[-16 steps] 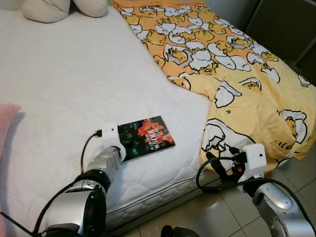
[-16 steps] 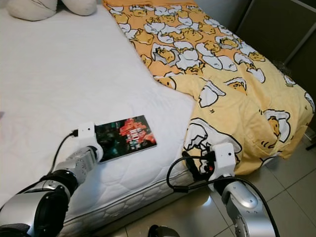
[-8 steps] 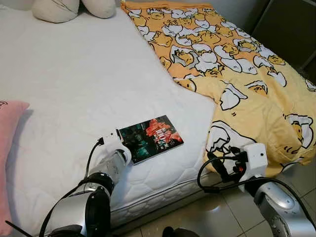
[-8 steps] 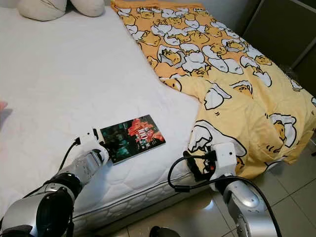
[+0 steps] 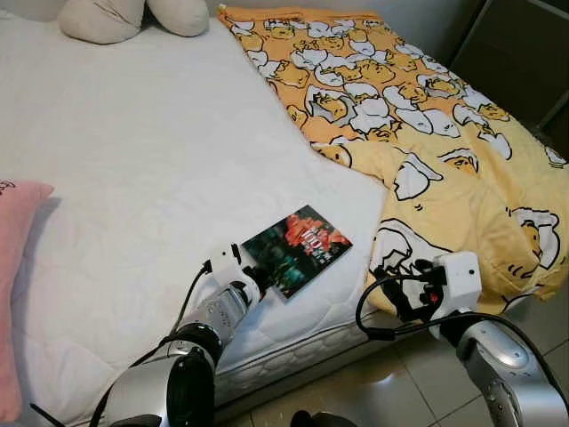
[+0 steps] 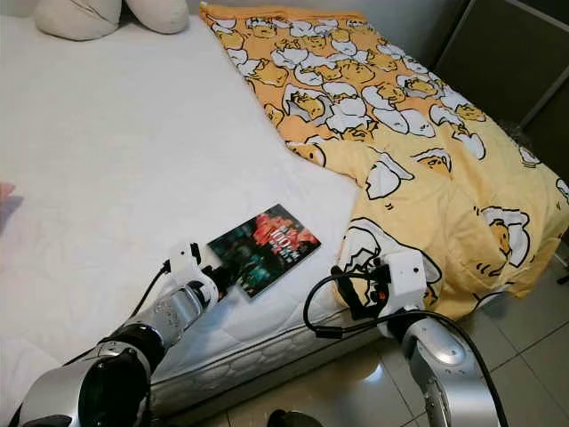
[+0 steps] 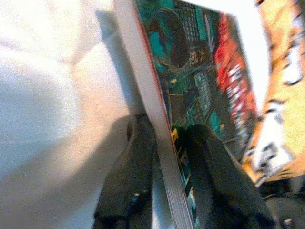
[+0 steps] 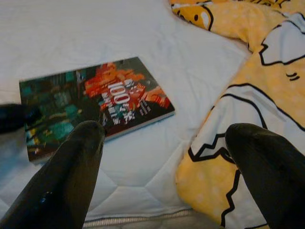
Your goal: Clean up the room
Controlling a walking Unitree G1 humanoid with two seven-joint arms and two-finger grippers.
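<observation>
A paperback book (image 5: 299, 249) with a dark teal and red cover lies near the front edge of the white mattress (image 5: 133, 178). My left gripper (image 7: 167, 162) is shut on the book's near edge, one black finger (image 7: 136, 157) under it and the other on the cover; that edge looks tilted up off the sheet. My right gripper (image 8: 167, 157) hangs open at the bed's front edge, just right of the book, beside the yellow patterned blanket (image 5: 427, 133). Nothing is between its fingers (image 8: 76, 167).
The yellow blanket covers the bed's right half and drapes over the front corner. A pink pillow (image 5: 13, 267) lies at the left edge, cream pillows (image 5: 98, 18) at the head. Tiled floor (image 5: 373, 391) runs below, with a dark cabinet (image 5: 524, 44) at far right.
The left gripper has moved right with the book in it; the book has turned and slid toward the blanket. The right gripper has stayed in place. The camera shifted slightly.
</observation>
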